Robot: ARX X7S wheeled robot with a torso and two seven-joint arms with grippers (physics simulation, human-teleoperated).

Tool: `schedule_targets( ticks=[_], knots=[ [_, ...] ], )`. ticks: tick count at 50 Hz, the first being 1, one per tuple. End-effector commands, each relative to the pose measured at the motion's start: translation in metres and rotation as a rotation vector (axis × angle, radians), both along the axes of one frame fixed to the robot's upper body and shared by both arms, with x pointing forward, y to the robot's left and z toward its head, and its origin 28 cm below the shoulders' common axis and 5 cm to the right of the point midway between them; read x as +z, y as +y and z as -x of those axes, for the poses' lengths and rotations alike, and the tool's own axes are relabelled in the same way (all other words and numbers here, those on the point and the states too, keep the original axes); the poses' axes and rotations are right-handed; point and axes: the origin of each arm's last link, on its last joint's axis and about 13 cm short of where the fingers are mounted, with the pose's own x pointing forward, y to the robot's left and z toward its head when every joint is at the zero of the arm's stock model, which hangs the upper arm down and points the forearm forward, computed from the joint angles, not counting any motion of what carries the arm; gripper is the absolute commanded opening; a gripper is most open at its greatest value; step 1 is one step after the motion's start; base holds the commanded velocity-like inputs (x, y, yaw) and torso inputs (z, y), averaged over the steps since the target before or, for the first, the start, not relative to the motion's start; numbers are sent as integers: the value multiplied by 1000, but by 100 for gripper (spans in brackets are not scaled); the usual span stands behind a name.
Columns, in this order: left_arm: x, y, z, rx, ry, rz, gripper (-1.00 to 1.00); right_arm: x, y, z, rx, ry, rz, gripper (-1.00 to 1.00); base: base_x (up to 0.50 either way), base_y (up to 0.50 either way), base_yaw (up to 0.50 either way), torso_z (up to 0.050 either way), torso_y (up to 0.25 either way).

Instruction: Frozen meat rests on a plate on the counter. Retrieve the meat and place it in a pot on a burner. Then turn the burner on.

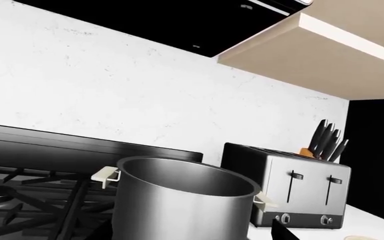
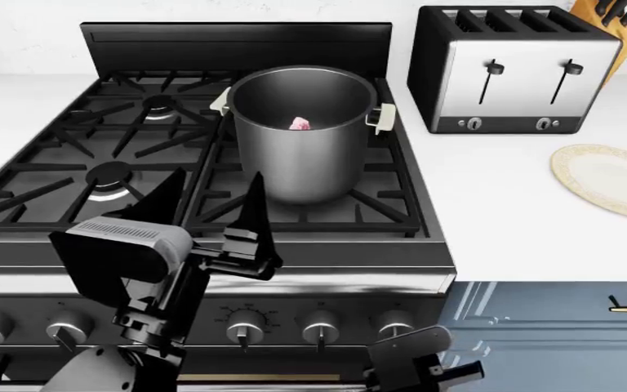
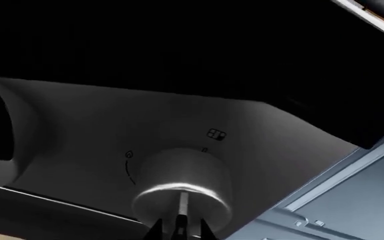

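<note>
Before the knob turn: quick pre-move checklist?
1. Meat in pot: ok.
2. Pot sits on the grates of the right front burner: ok.
3. Plate empty on counter: ok.
4. Right gripper lined up with a knob: ok, jaws either side of its ridge.
5. Knob matches the pot's burner: cannot tell.
6. Left gripper open, clear of pot: ok.
</note>
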Motion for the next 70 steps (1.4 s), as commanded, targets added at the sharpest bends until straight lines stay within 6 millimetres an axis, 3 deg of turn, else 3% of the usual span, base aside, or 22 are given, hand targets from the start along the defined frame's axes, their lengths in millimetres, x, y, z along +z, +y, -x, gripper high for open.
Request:
schedule_targets(
  ticks=[1,70],
  knots=[
    [0,0,0,-2,1,0,100,8,0,-6,-15,-85,99,-100,0,0,0,0,0],
    [-1,-1,0,-11,1,7,100,5,7,-12,80,-60,454,-100,1,0,1,0,1]
  ],
)
